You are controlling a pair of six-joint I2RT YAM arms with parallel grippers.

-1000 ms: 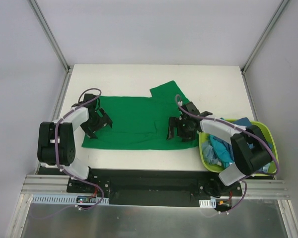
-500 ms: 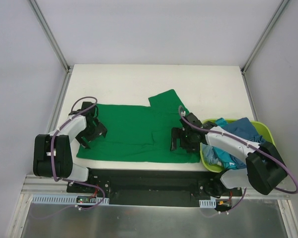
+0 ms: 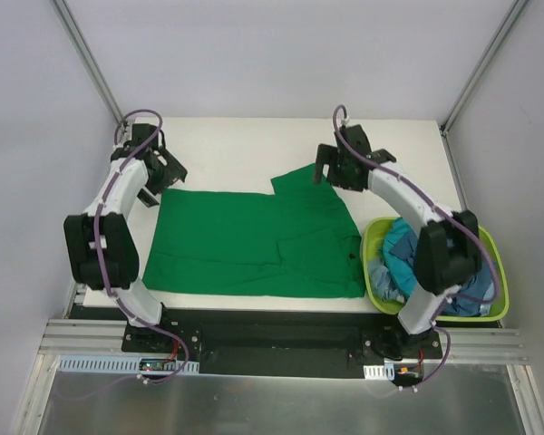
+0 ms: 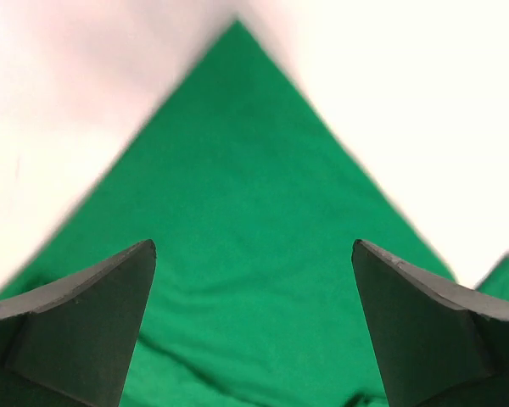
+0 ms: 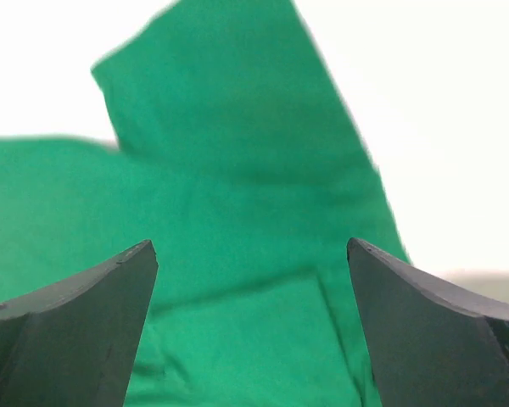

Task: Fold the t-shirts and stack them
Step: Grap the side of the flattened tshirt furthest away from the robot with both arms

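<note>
No readable text, label, brand, number or sign appears in any view.

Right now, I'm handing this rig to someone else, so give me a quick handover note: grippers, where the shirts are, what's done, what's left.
Grippers: the left gripper is open and empty, above the far left corner of the green t-shirt. The right gripper is open and empty, above the sleeve at its far right.
Shirts: the green t-shirt lies partly folded on the table. The blue and teal shirts are bunched in the lime basket on the right.
Done: green one's near side folded in; nothing stacked.
Left: finish folding it, then fold and stack the others.
</note>
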